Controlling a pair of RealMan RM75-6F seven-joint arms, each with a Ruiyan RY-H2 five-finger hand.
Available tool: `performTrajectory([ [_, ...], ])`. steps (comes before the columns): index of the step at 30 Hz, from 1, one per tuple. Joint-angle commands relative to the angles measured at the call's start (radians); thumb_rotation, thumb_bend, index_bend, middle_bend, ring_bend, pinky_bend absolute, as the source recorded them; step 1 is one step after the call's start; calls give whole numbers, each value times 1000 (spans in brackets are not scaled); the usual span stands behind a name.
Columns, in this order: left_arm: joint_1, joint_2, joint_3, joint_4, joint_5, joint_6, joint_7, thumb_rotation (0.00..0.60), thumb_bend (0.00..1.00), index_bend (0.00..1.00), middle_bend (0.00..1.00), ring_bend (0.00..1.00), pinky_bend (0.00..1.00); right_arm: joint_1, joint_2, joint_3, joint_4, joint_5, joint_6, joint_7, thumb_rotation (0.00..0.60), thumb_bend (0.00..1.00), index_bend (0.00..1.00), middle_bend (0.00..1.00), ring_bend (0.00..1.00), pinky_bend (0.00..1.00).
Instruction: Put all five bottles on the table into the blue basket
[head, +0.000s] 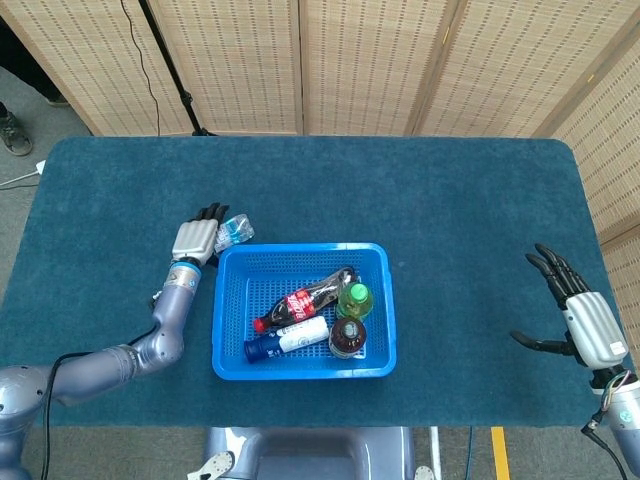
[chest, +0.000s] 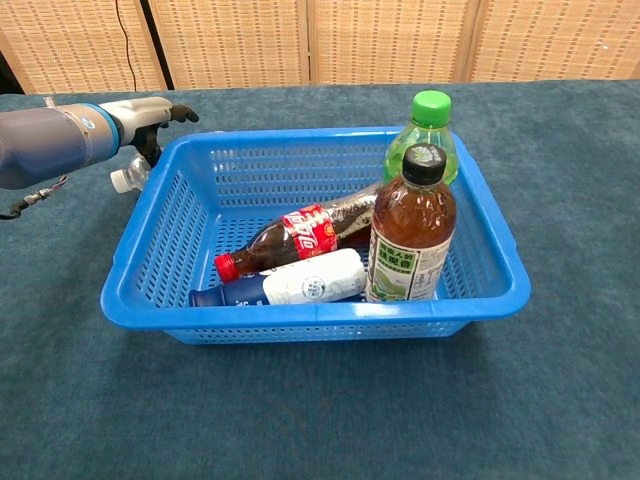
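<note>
A clear water bottle (head: 234, 231) lies on the cloth just outside the far left corner of the blue basket (head: 300, 247); in the chest view only its white-capped end (chest: 122, 180) shows past the basket wall (chest: 310, 316). My left hand (head: 195, 238) rests over the bottle's cap end with fingers stretched out, not wrapped around it; the chest view shows this left hand (chest: 150, 112) too. Inside the basket a cola bottle (chest: 300, 232) and a white-labelled bottle (chest: 300, 282) lie flat. A green-capped bottle (chest: 431, 115) and a tea bottle (chest: 410, 235) stand upright. My right hand (head: 585, 322) hovers open far right.
The blue-green table cloth (head: 450, 200) stretches wide behind and to the right of the basket. Woven folding screens (head: 300, 60) stand behind the table. The table's front edge runs close to the basket's near side.
</note>
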Motion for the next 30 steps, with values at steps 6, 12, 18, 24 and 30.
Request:
performTrajectory([
  [6, -9, -43, -24, 41, -35, 15, 24, 600, 407, 359, 220, 274, 522, 0, 1, 0, 3, -1, 1, 7, 600, 0, 6, 0, 0, 146],
  [12, 10, -55, -43, 60, 1, 25, -19, 600, 498, 531, 390, 423, 620, 0, 1, -1, 2, -4, 3, 4, 600, 0, 7, 0, 0, 146],
  [18, 54, -19, -63, 17, 92, 69, -98, 600, 518, 558, 413, 445, 636, -1, 1, -1, 0, -5, 6, 2, 600, 0, 7, 0, 0, 147],
  [24, 112, 77, -86, -96, 184, 130, -177, 600, 518, 558, 413, 445, 636, -1, 1, -3, -4, -9, 6, -1, 600, 0, 7, 0, 0, 147],
  [30, 203, 246, -99, -347, 403, 224, -320, 600, 521, 558, 413, 444, 636, -1, 1, -5, -13, -15, 9, -12, 600, 0, 6, 0, 0, 147],
])
